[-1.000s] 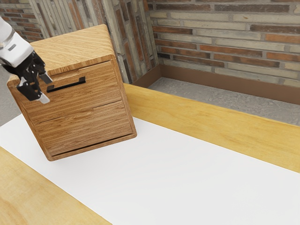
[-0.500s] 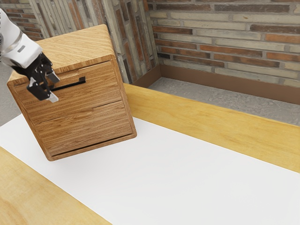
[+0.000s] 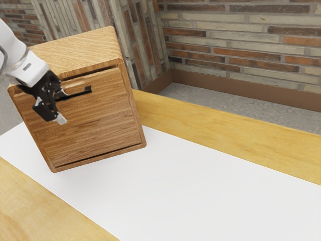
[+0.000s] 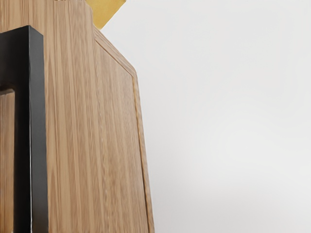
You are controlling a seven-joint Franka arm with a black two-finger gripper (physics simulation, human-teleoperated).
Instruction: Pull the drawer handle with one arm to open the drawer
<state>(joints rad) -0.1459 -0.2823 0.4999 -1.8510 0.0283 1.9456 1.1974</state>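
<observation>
A wooden cabinet (image 3: 83, 47) stands at the exterior view's left, on a white table top. Its top drawer (image 3: 95, 103) carries a thin black bar handle (image 3: 77, 92), seen close in the wrist view as the handle (image 4: 31, 145) against the wood drawer front (image 4: 97, 145). My gripper (image 3: 60, 105) is at the handle's left end and covers that end. It is open: one finger lies level with the bar, and the white-tipped finger sits well below it against the drawer front. The drawer front looks nearly flush, with a dark slit along its top edge.
A lower drawer (image 3: 95, 138) sits under the top one. The white table top (image 3: 190, 191) runs to the exterior view's right, framed by wooden borders (image 3: 225, 133). A brick wall (image 3: 241, 35) stands behind.
My gripper has moved right and then down along the drawer front, from beside the cabinet's left edge to the handle's left end. Its fingers stay apart.
</observation>
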